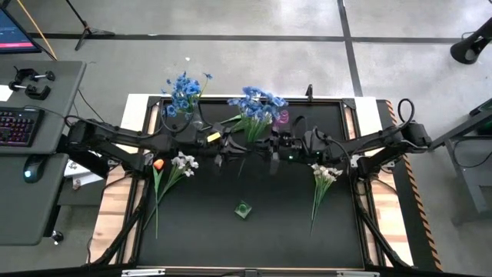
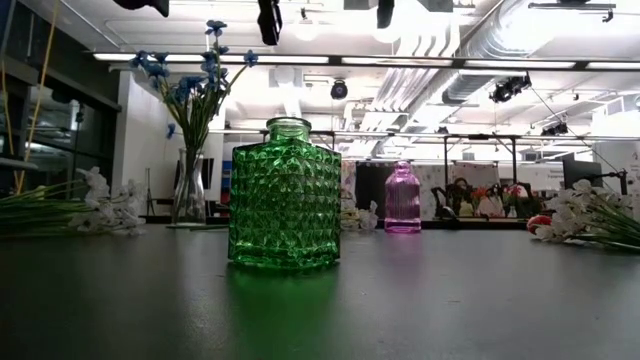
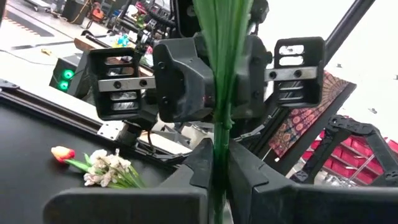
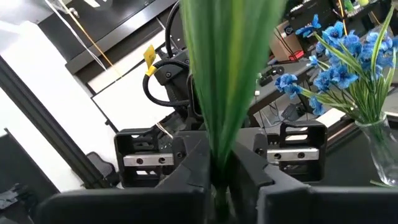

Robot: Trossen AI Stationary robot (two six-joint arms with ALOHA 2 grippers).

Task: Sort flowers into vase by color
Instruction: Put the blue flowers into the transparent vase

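A bunch of blue flowers [image 1: 257, 104] is held up over the table's far middle, its green stems running down between both grippers. My left gripper [image 1: 234, 152] and right gripper [image 1: 269, 146] face each other, each shut on those stems. More blue flowers [image 1: 183, 92] stand in a clear vase [image 2: 188, 190] at the far left. White flowers with an orange tulip [image 1: 159, 164] lie on the table's left, and a second white bunch [image 1: 323, 178] lies on its right. A green vase [image 1: 244, 209] stands upright near the middle and a pink vase [image 1: 283, 117] stands at the far side. My left gripper [image 3: 217, 186] pinches the blue bunch's bundled green stems [image 3: 217, 140] between its two fingers, coming level from the table's left, fingers across the stems. The stems stand upright and clear of the table. My right gripper [image 4: 221, 183] pinches the same bunch's stems and leaves [image 4: 225, 118] between its fingers, level from the table's right, across them. The bunch rises upright above the fingers, lifted clear.
The black mat [image 1: 200, 231] has open room toward the near edge around the green vase. A desk with keyboard [image 1: 17, 125] and mouse stands left of the table. In the low view both grippers [image 2: 268, 20] hang high above the table surface.
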